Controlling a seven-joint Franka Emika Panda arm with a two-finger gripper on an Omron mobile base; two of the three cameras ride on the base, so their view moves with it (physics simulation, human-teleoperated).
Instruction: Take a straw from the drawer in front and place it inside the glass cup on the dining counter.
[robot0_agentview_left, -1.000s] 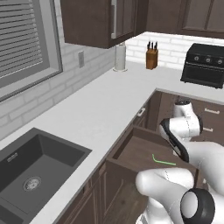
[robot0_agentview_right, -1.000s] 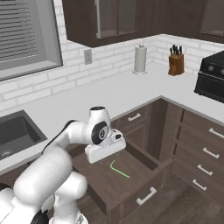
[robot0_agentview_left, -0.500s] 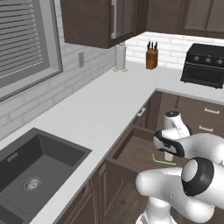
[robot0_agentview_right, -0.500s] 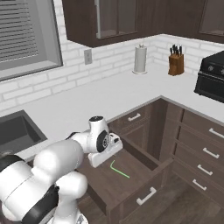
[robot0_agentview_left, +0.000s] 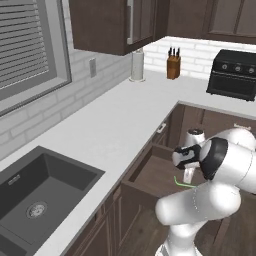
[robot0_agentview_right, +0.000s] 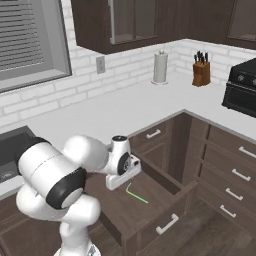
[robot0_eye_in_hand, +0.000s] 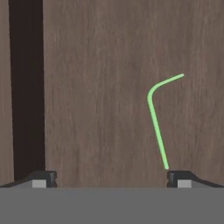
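Observation:
The drawer (robot0_agentview_right: 159, 223) stands pulled out under the white worktop, its brown wooden floor (robot0_agentview_left: 154, 175) bare apart from one thin green bent straw (robot0_agentview_left: 183, 183) (robot0_agentview_right: 136, 193). My gripper (robot0_agentview_left: 188, 175) (robot0_agentview_right: 119, 183) hangs just above the drawer floor, pointing down, open and holding nothing. In the hand view the straw (robot0_eye_in_hand: 155, 114) lies on the wood (robot0_eye_in_hand: 96, 87) toward the right. Its near end almost reaches the right fingertip (robot0_eye_in_hand: 178, 176), while my gripper (robot0_eye_in_hand: 111, 177) is centred to the left of it. The glass cup and the dining counter are out of view.
A white worktop (robot0_agentview_left: 115, 125) runs along the wall with a dark sink (robot0_agentview_left: 35, 195) at the left. A paper towel roll (robot0_agentview_left: 137, 65), a knife block (robot0_agentview_left: 173, 66) and a black oven (robot0_agentview_left: 234, 74) stand at the back. Closed drawers (robot0_agentview_right: 234, 175) fill the right corner.
The arm has folded down and the hand has dropped lower over the open drawer, closer to the straw. The jaws stayed open and the straw has not moved.

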